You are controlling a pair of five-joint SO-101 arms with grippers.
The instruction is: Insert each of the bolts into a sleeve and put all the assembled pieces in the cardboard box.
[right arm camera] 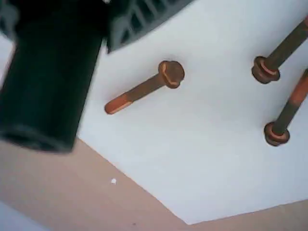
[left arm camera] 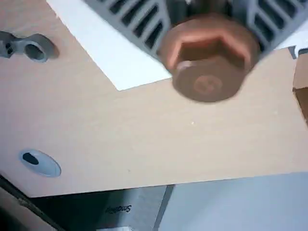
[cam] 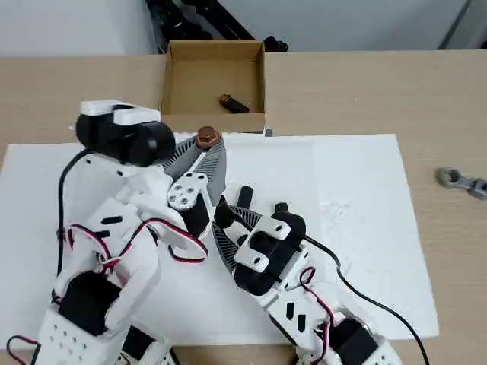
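Head of the bolt (cam: 207, 138) pokes past the tips of the left fingers (cam: 218, 163), which are clamped on it. It sits right at the near wall of the box (cam: 194, 84), not yet over it. Shank points down from the head and is hidden, so can't tell if it wears a sleeve. Long axis looks roughly upright, across the fingers. One done piece (cam: 233, 103) lies inside, toward the right of the box floor; the left part is free.

Right fingers (right arm camera: 144, 17) are closed on a black sleeve (right arm camera: 48, 82), held above the white sheet (cam: 342, 198), behind and slightly right of the left tips, near them but apart as far as I can see. Three loose bolts (right arm camera: 144, 89) lie on the sheet below that arm.

My read: if the left piece is sleeved, next is a short push fwd over the wall, then release, and the wall edge is what it could clip. If bare, bolt and sleeve must line up end to end first. Left arm is nearer the box, right arm nearer the spares. Open sheet on the right gives room. Wrench (cam: 460, 180) lies well off on the desk (cam: 380, 91).
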